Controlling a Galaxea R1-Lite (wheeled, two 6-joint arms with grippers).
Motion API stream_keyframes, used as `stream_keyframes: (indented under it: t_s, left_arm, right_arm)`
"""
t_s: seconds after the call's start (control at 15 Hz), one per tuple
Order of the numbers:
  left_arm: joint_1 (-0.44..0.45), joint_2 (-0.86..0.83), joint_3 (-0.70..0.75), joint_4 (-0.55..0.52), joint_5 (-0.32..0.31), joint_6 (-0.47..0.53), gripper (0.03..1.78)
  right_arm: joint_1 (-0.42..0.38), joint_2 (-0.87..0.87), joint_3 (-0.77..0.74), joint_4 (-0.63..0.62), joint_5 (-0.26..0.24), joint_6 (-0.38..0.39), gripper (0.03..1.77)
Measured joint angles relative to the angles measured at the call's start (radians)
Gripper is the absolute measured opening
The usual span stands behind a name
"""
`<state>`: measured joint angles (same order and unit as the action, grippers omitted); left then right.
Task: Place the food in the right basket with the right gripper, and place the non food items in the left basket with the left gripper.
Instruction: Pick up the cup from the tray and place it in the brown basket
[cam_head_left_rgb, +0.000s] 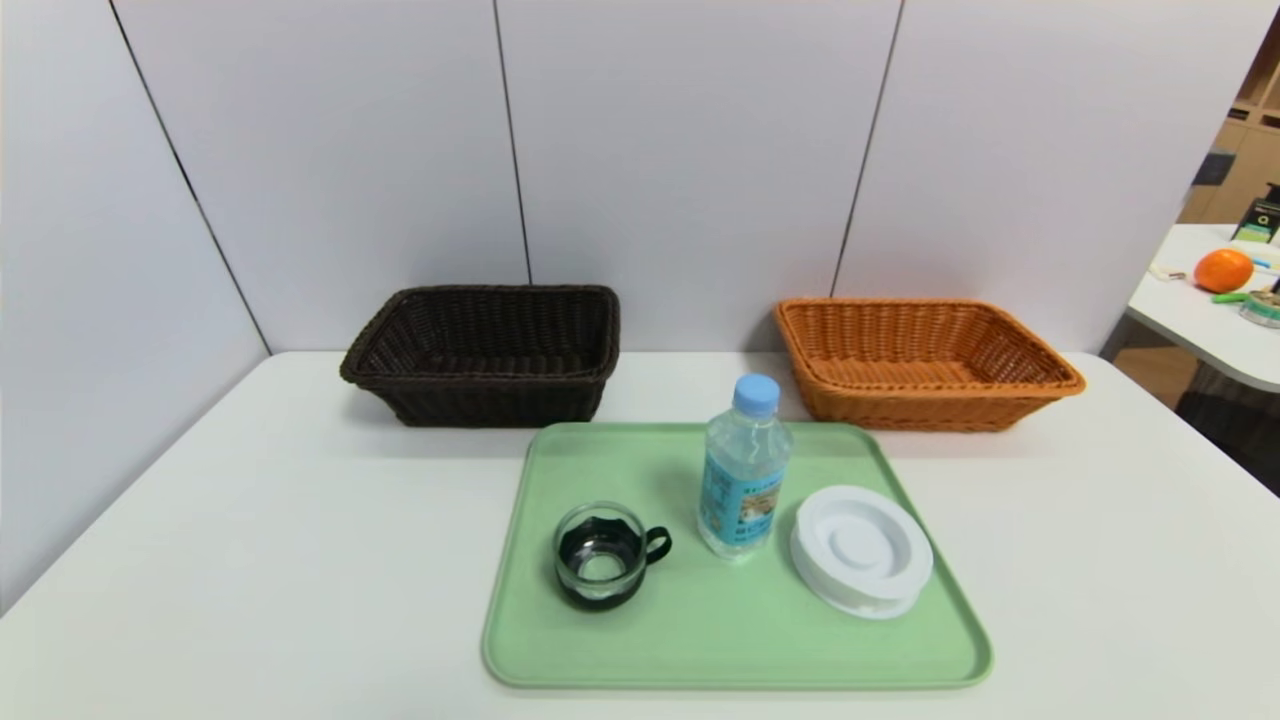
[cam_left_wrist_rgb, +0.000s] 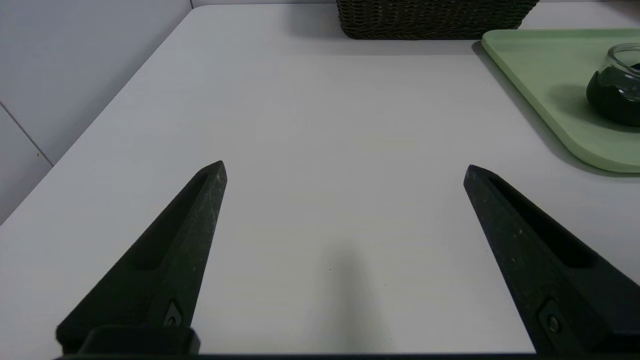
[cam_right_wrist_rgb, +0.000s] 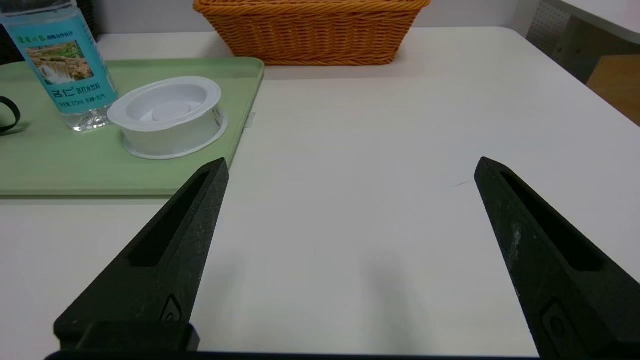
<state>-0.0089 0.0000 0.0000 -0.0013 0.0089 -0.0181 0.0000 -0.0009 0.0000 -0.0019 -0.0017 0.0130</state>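
My left gripper (cam_left_wrist_rgb: 344, 167) is hovering released, left of the tray (cam_head_left_rgb: 620, 650). Dark basket (cam_head_left_rgb: 480, 350) is sitting behind tray's left corner. On tray: cup (cam_head_left_rgb: 603, 556), bottle (cam_head_left_rgb: 742, 482) standing upright, white lid (cam_head_left_rgb: 860, 550). Orange basket (cam_head_left_rgb: 925, 360) behind right corner. My right gripper (cam_right_wrist_rgb: 350, 167) is hanging released, right of tray.

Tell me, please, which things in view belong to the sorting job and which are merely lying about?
Belonging to the job:
water bottle, for the orange basket
glass cup and white lid, for the dark basket
left gripper and right gripper, both open over bare table

Lying about:
green tray under the three items
orange on the side table
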Motion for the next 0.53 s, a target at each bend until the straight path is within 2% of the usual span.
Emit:
stream_keyframes:
  t_s: [0.53]
  left_arm:
    - [0.000, 0.000, 0.000, 0.000, -0.001, 0.009, 1.69]
  right_arm:
    - [0.000, 0.000, 0.000, -0.001, 0.000, -0.003, 1.70]
